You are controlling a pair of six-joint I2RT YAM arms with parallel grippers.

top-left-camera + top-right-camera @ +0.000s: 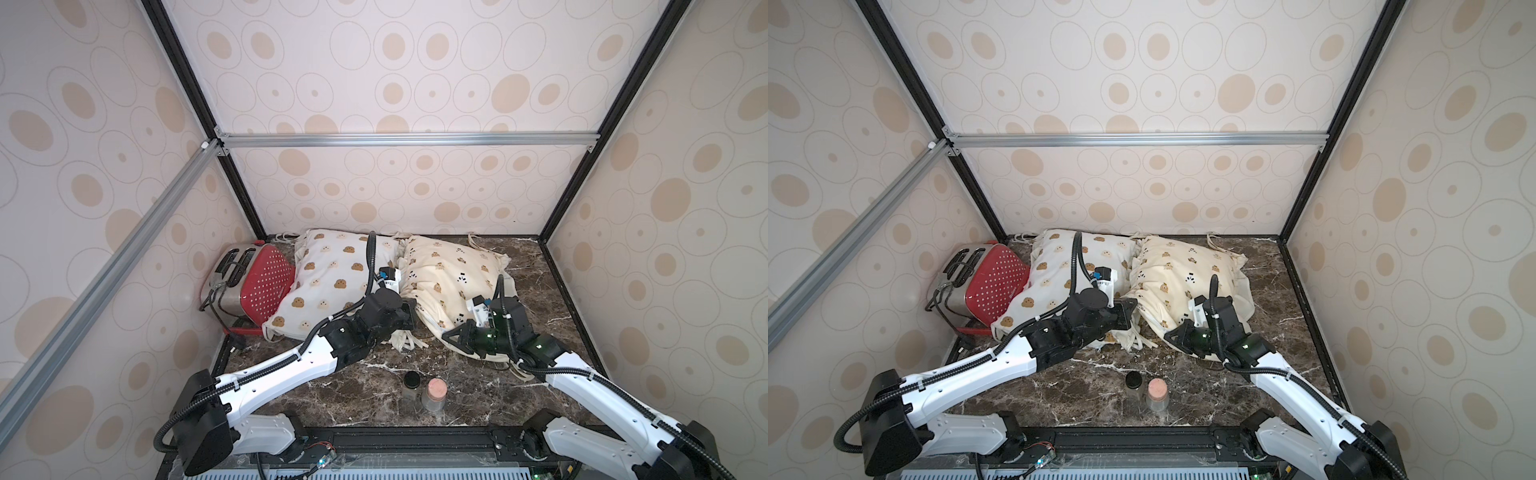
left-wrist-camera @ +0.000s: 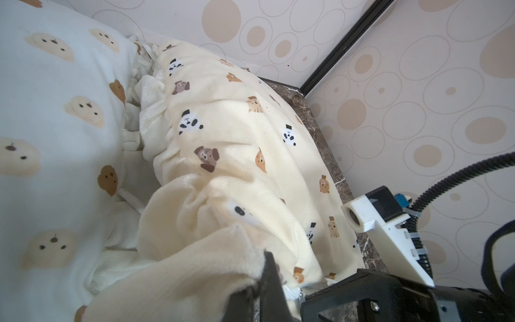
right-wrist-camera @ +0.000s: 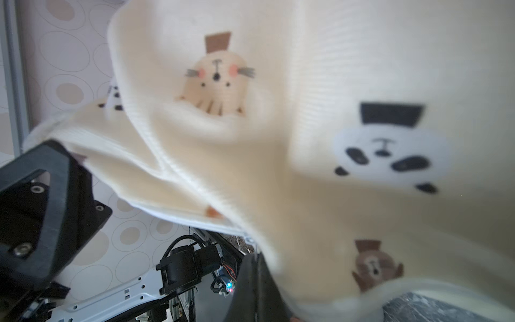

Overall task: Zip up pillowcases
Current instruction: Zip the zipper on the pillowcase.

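Beige-oval wallpaper (image 1: 415, 83) boxes in a dark marble tabletop (image 1: 340, 390), with metal rails (image 1: 407, 139) crossing above. Along the far edge, the white pillowcase (image 1: 332, 274) leans on a red toaster (image 1: 257, 282) in the far left corner and touches the cream-yellow pillowcase (image 1: 449, 270) on its right. Both pincers work that cream-yellow one at its near edge. The left gripper (image 2: 263, 260) is clamped tight on the ruffle at the near left corner. The right gripper (image 3: 252, 262) is pinched on a lifted fold further right. Two small jars (image 1: 434, 395) stand together near the front edge, well apart from the pillows.
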